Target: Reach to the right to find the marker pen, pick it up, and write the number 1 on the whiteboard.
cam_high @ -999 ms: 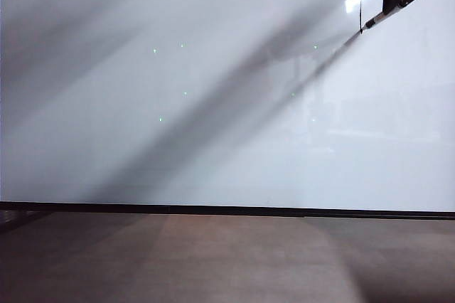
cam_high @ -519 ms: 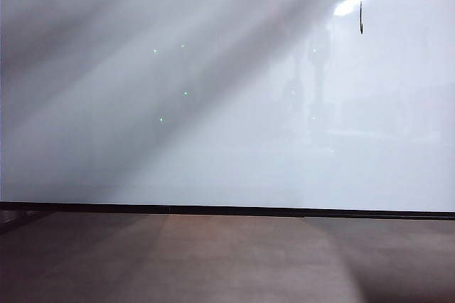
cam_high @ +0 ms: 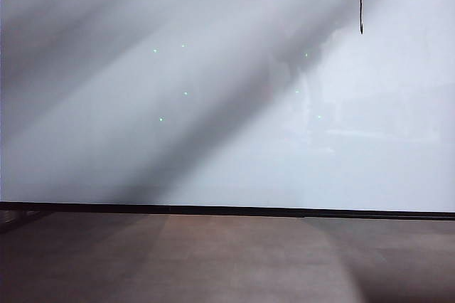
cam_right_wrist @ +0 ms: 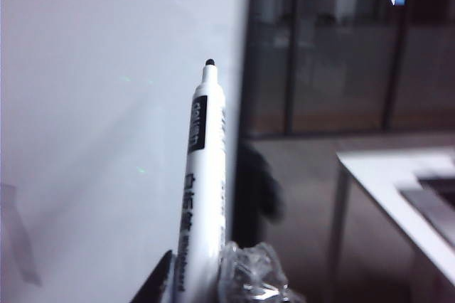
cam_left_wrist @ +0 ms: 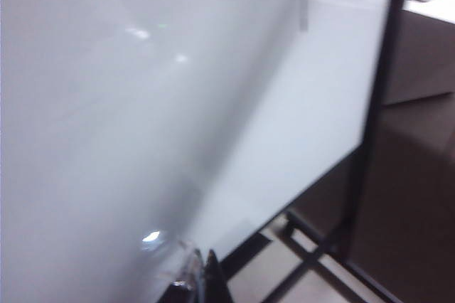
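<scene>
The whiteboard [cam_high: 213, 104] fills most of the exterior view, and neither gripper shows there. The number 1 [cam_high: 360, 3], a thin black wavy stroke, stands near the board's top right. In the right wrist view the white marker pen [cam_right_wrist: 202, 175] points its black tip away from me, close beside the whiteboard [cam_right_wrist: 92, 104] and off its surface. My right gripper [cam_right_wrist: 206, 285] is shut on the pen's lower body. In the left wrist view my left gripper [cam_left_wrist: 201, 278] is close to the whiteboard [cam_left_wrist: 142, 104], fingertips together and holding nothing.
A thin black strip [cam_high: 213, 210] runs along the board's lower edge above a brown wood-look surface [cam_high: 213, 260]. The board's black stand frame [cam_left_wrist: 377, 104] shows in the left wrist view. A white table [cam_right_wrist: 398, 175] and dark glass panels [cam_right_wrist: 341, 54] lie beyond the board's edge.
My right gripper with the marker pen was at the stroke's lower end in the top right corner; it has moved out of the exterior view, leaving the stroke fully visible.
</scene>
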Available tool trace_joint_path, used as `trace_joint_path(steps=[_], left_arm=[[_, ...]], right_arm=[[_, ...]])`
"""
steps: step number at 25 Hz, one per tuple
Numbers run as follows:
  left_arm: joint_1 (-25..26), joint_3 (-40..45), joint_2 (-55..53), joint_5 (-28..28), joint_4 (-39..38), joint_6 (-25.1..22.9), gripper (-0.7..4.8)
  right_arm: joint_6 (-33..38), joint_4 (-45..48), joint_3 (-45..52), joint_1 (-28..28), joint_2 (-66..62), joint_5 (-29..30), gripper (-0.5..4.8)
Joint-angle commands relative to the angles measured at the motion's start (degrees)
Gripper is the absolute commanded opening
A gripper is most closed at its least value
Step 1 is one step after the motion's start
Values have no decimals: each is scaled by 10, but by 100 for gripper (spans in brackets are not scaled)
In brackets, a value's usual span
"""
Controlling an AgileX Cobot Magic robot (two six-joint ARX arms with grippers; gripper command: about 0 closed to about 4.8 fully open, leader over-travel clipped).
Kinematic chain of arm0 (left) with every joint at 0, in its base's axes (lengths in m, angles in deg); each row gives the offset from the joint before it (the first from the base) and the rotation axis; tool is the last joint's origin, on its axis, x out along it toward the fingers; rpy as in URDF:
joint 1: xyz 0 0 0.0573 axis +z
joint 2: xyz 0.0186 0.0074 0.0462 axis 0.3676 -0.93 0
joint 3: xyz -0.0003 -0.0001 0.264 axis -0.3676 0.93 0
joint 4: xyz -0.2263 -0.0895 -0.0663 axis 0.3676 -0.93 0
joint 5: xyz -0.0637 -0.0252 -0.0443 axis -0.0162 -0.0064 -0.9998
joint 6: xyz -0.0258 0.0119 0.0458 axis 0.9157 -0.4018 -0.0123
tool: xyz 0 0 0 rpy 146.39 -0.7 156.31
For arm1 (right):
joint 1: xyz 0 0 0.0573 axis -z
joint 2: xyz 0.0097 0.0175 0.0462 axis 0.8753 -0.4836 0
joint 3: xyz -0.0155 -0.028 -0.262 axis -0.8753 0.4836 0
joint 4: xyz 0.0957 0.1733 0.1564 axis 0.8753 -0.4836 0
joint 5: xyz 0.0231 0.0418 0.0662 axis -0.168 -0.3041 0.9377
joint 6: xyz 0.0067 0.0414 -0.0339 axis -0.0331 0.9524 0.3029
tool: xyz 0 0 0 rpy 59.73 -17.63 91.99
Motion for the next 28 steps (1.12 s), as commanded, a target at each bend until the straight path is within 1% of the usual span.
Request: trace_joint_path(steps=[1,5,7,9,12,14,15,16,18,20,22,23,24,26,28], left_arm=[[-11,10,-4,-19,11,2,-5],[-25,37,-5,-19,34,4,-5],[-36,50,-14,-19,60,4,-5],[-39,61,-25,-19,89,7,-5],[-49,65,-55,-21,107,33,-5],[-56,65,-71,-21,103,39,-5],[-56,65,-81,-21,88,39,-5],[-57,65,-87,-21,85,39,-5],[-58,65,-83,-10,90,39,-5],[-56,65,-52,2,87,43,-5],[-49,65,-21,26,68,44,-5],[-40,66,10,33,41,61,-5],[-25,78,44,33,31,82,-5],[0,110,94,34,35,101,-5],[47,187,206,57,37,125,-5]], right_arm=[[55,71,65,55,-2,42,-6],[55,158,123,100,-40,45,-6],[54,170,125,113,-71,54,-6],[54,179,125,113,-101,55,-6],[54,208,125,113,-154,55,-6],[47,213,125,112,-179,61,-6],[28,212,125,105,-195,75,-6],[23,212,125,102,-204,76,-6],[23,213,125,99,-203,76,-6],[21,187,126,98,-163,97,-6],[12,171,126,85,-129,105,-6],[-2,151,126,68,-95,104,-6],[-5,127,126,47,-66,102,-6],[-7,90,126,15,-29,94,-6],[-38,28,126,-50,31,72,-6]])
